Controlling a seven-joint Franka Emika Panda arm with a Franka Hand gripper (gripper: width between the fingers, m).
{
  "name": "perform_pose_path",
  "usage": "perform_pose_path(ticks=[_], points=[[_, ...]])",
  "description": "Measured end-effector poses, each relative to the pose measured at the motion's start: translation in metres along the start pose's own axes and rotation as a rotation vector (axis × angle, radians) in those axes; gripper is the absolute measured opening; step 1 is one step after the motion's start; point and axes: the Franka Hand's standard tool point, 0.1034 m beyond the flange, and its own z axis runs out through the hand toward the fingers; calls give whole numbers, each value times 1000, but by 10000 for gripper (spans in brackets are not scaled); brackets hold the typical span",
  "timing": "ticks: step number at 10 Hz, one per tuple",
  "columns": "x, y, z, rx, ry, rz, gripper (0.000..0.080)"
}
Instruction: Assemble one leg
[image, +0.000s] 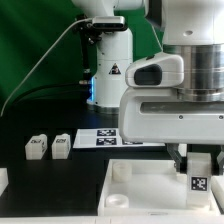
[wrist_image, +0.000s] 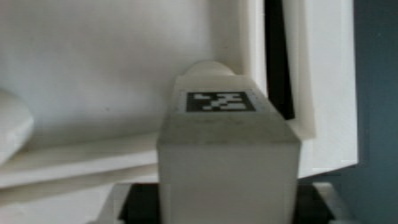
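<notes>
My gripper (image: 200, 163) is shut on a leg (image: 199, 181), a short chunky white post with a black-and-white tag on its side. It holds the leg upright over the right part of the wide white panel (image: 135, 190), at the exterior view's lower right. In the wrist view the leg (wrist_image: 222, 140) fills the middle, tag facing the camera, between the dark pads (wrist_image: 143, 203) of my gripper (wrist_image: 224, 206). The panel's raised rim (wrist_image: 267, 60) lies just to the right of the leg's tip. Whether the tip touches the panel is hidden.
Two more white legs (image: 38, 147) (image: 62, 144) lie on the black table at the exterior view's left. Another white part (image: 3, 180) shows at the left edge. The marker board (image: 103, 135) lies behind the panel. The arm's base (image: 106, 60) stands at the back.
</notes>
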Motion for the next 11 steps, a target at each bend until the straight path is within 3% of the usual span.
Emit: perform_pose_path(ticks=[1,5,9,11], points=[[0,0,1,0,-1,71,291],[0,-1,3,57,-58,795,291],[-8,-5,3,30,-91,1335,292],[-8,-5,4,29,-91,1311,293]])
